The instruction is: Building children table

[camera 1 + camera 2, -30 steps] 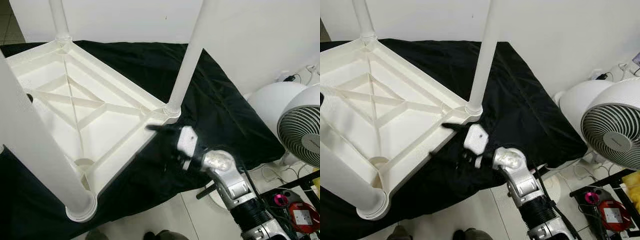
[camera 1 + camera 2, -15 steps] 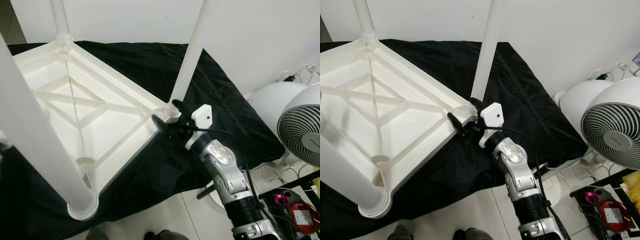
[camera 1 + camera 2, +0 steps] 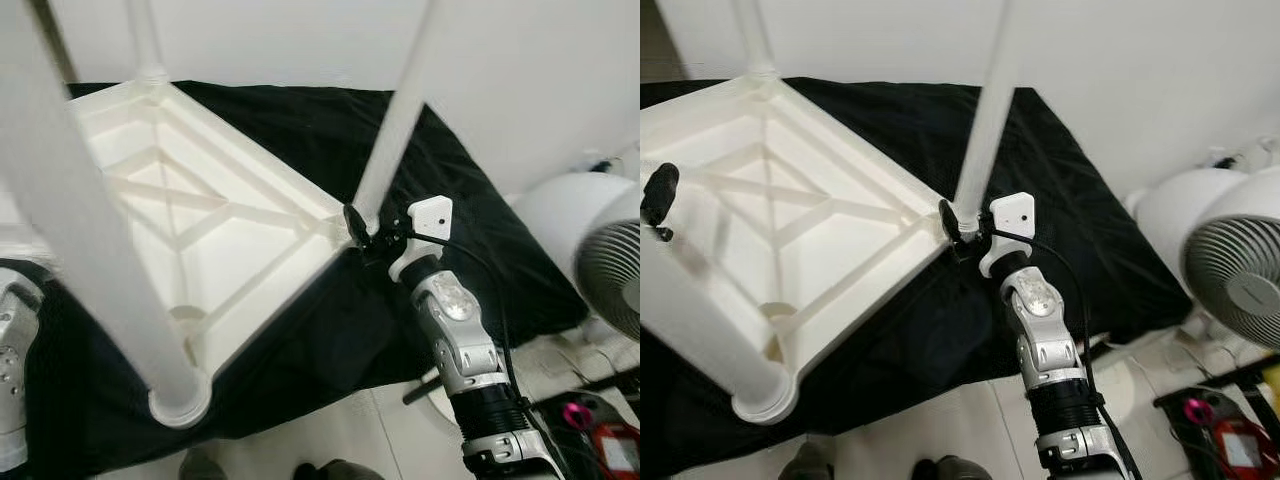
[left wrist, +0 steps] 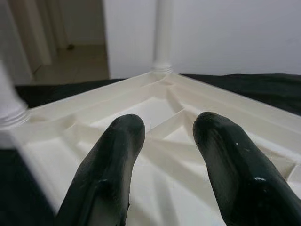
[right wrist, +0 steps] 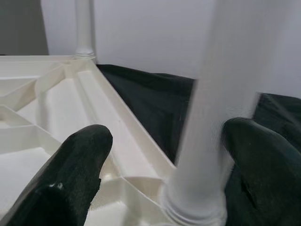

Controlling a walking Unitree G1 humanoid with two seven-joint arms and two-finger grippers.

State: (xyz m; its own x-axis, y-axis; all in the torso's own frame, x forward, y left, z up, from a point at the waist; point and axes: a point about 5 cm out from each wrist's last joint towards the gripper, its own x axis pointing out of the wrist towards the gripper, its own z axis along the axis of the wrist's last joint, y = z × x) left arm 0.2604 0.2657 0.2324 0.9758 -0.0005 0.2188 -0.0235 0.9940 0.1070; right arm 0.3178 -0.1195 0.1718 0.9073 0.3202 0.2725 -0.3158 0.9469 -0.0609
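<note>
**Right hand brackets a table leg at its socket**

The white plastic children's table [image 3: 190, 200] lies upside down on a black cloth [image 3: 300, 340], its ribbed underside facing up. Legs stand upright in all four corner sockets: one at the far corner [image 3: 752, 40], one at the near corner [image 3: 95, 230], and one at the corner nearest the right arm, the leg [image 3: 985, 130] the robot is working on. The fourth socket [image 3: 775, 315], at the left corner, holds a leg too, though the view is partly blocked by the near leg.

The right hand [image 3: 965, 225] sits at the base of that leg, just above its socket. In the right wrist view its two black fingers [image 5: 70, 179] are spread wide, one on each side of the leg, with no visible squeeze on it. The left hand [image 4: 164, 155] hovers over the table's underside near the opposite edge, fingers parted and holding nothing.

The step in hand appears to be seating or checking this leg. The next move would likely call for the fingers to close squarely on the leg low down, then press or twist it straight along its axis so it does not tilt in the socket.

Beyond the cloth, to the right of the table, a white fan [image 3: 1235, 290] stands on the floor.
</note>
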